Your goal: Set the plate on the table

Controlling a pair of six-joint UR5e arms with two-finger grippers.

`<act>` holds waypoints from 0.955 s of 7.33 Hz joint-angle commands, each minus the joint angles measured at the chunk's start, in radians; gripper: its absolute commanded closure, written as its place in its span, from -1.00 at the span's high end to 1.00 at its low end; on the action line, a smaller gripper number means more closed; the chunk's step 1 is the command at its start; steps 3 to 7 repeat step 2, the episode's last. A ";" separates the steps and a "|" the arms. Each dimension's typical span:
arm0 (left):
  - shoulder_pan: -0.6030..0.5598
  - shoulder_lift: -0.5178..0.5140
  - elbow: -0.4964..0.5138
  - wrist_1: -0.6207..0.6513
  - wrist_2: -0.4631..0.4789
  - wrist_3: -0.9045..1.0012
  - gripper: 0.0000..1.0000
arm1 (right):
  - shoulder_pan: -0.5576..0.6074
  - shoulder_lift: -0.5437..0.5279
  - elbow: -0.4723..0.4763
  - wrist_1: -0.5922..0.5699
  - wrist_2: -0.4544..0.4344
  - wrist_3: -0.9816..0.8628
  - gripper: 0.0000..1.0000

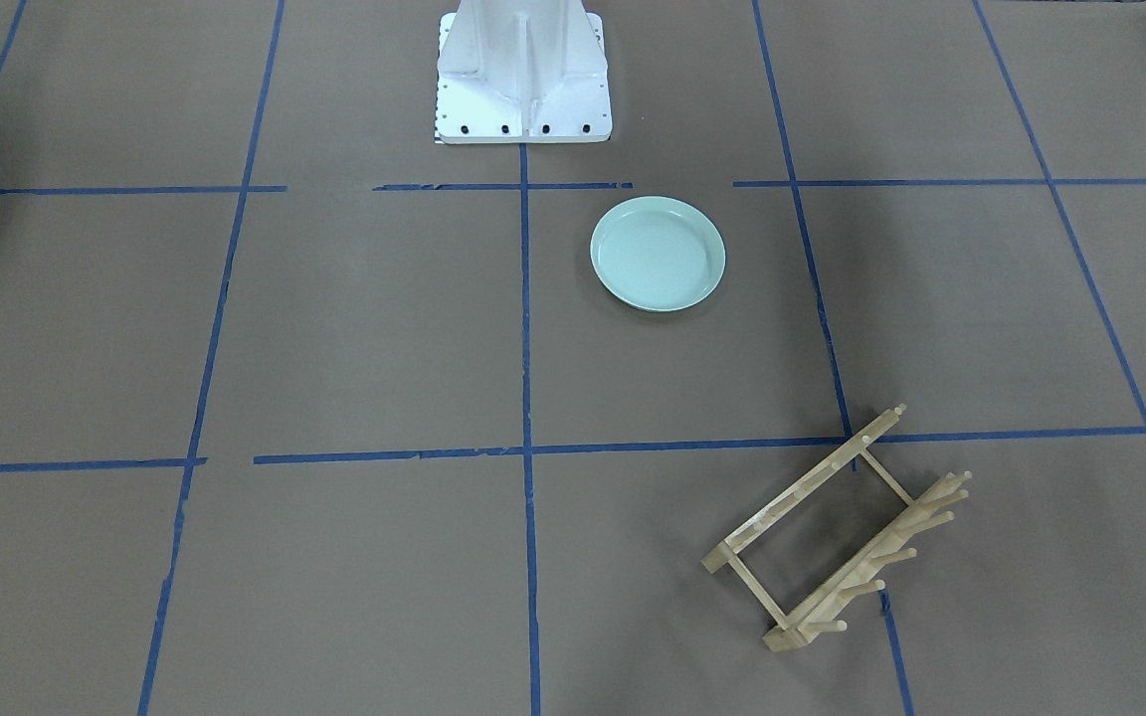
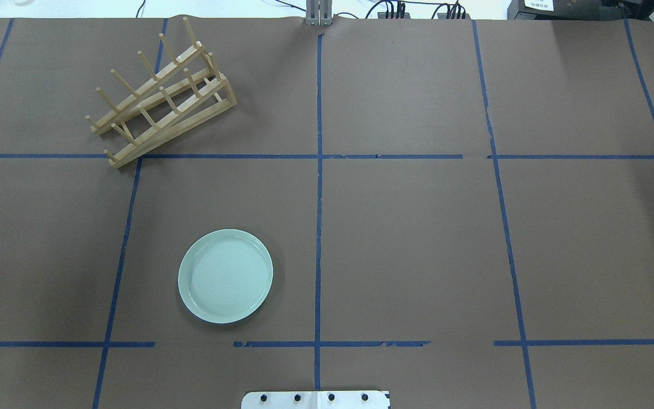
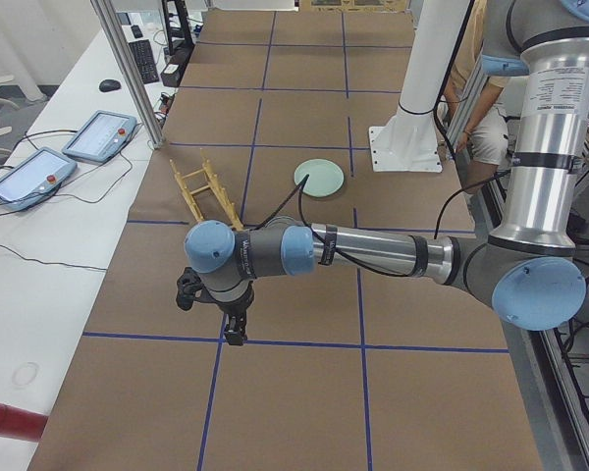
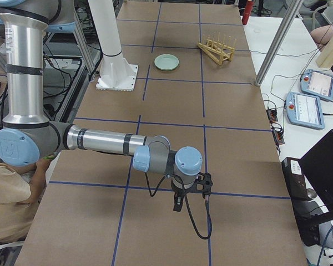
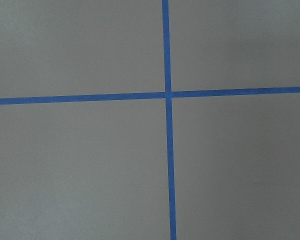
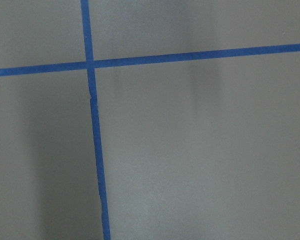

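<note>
left gripper (image 3: 236,336) and right gripper (image 4: 177,205), cannot tell if clenched; plate (image 2: 225,276) lies flat on table (image 2: 418,255).

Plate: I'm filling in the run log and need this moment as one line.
plate: flat on table, apart from wooden rack | left gripper: far from plate, open/shut unclear | right gripper: far from plate, open/shut unclear

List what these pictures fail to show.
Left end effector: seen in the exterior left view only, small and dark; open or shut unclear.
Right end effector: likewise, exterior right view only.
Plate underside: hidden against the table.
White base: cut off by the overhead view's bottom edge.
</note>
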 commanded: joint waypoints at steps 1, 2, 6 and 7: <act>0.000 -0.003 -0.003 0.000 0.001 0.000 1.00 | 0.000 0.000 0.000 0.000 0.000 0.000 1.00; 0.000 -0.003 0.005 0.002 0.001 0.000 1.00 | 0.000 0.000 0.000 0.000 0.000 0.000 1.00; 0.000 -0.003 0.005 0.002 0.001 0.000 1.00 | 0.000 0.000 0.000 0.000 0.000 0.000 1.00; 0.000 -0.003 0.005 0.002 0.001 0.000 1.00 | 0.000 0.000 0.000 0.000 0.000 0.000 1.00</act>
